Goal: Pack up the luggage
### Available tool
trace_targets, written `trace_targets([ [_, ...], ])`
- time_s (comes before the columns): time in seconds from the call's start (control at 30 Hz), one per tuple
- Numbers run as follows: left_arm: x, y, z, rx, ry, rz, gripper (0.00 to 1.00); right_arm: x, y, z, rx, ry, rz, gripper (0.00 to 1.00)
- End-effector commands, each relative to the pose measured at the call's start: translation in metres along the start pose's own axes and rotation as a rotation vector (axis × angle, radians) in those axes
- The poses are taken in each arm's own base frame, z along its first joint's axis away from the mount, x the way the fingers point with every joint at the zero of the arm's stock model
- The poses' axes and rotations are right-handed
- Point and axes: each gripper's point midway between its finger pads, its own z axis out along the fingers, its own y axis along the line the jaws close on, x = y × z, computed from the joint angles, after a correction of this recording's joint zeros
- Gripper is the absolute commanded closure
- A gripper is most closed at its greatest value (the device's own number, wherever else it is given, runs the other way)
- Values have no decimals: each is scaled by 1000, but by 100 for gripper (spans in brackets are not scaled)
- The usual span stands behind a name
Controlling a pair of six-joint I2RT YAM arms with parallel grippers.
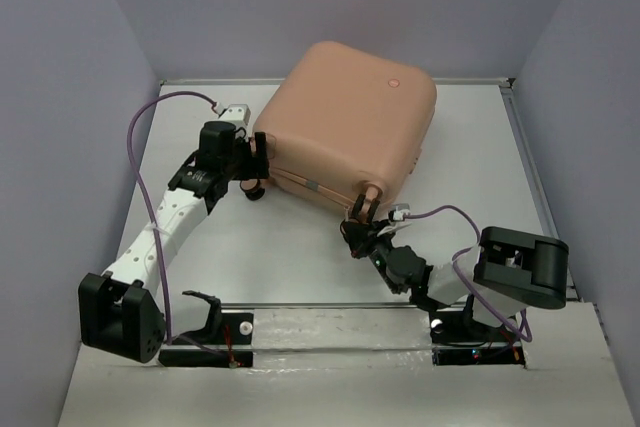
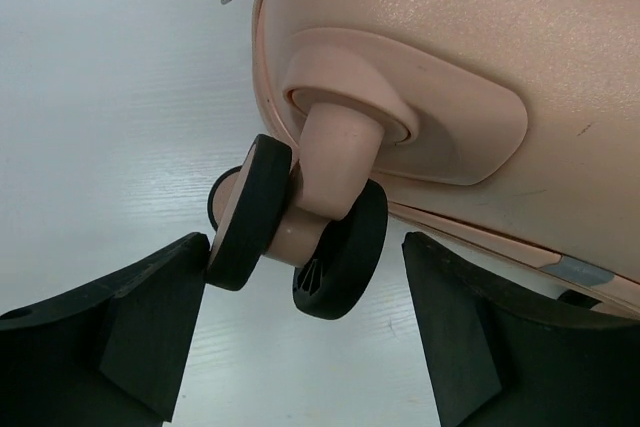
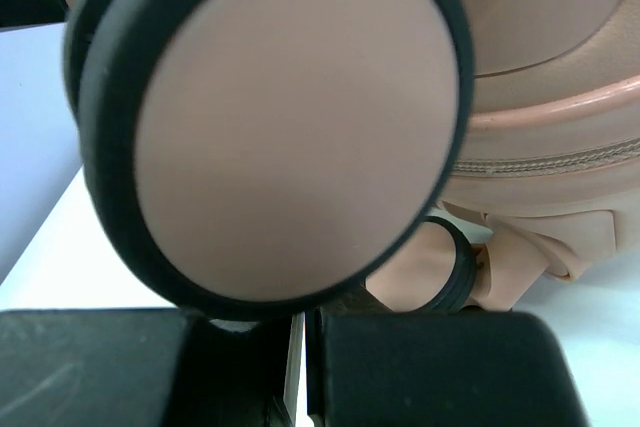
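Two hands are set at the casters of the shut peach-pink luggage (image 1: 350, 117), lying flat on the bench (image 1: 300, 267) at upper centre of the overhead frame. The left hand (image 1: 254, 161) is spread wide around a twin caster (image 2: 300, 232), one finger (image 2: 150, 307) touching it; the right hand (image 1: 358, 237) is pinched shut below a second caster (image 3: 290, 117). Closing is best centred on the stem (image 2: 335, 147), lest the wheel swivel away.

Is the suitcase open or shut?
Shut: the two shells of the suitcase meet along the seam, and no lining shows. Whether it is fully zipped, cannot tell.
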Motion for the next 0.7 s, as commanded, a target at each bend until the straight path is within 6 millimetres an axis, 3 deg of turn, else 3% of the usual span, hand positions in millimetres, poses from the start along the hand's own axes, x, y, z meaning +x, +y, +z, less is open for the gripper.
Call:
trace_targets([
  [0.0,-38,-20,-2,96,-90,31,16,0,35,-1,-136,22,58,93],
  [0.13,-34,-20,14,91,-47,26,28,-2,36,-1,-141,19,61,93],
  [0.23,-31,-22,19,100,-32,21,64,-6,34,-1,-135,15,61,93],
  [0.27,-31,-24,18,113,-33,18,90,-4,32,-2,-130,25,53,93],
  [0.3,-29,-32,17,154,-26,5,94,-10,32,-2,-132,17,58,93],
  [0.37,-29,-44,10,223,-31,-9,94,-12,25,-1,-115,31,42,93],
  [0.47,-22,-71,-10,371,-37,-46,94,-37,26,1,-111,17,40,93],
  [0.5,-10,-81,-14,403,-23,-51,94,-34,21,3,-75,67,-6,93],
  [0.53,-6,-91,-21,437,-24,-49,94,-54,28,2,-89,47,-13,93],
  [0.57,-6,-101,-33,467,-39,-63,94,-53,11,3,-28,90,-66,93],
  [0.63,13,-129,-46,548,-26,-63,94,-79,15,7,-29,71,-72,93],
  [0.67,13,-139,-59,583,-34,-92,94,-92,-1,8,14,78,-96,93],
])
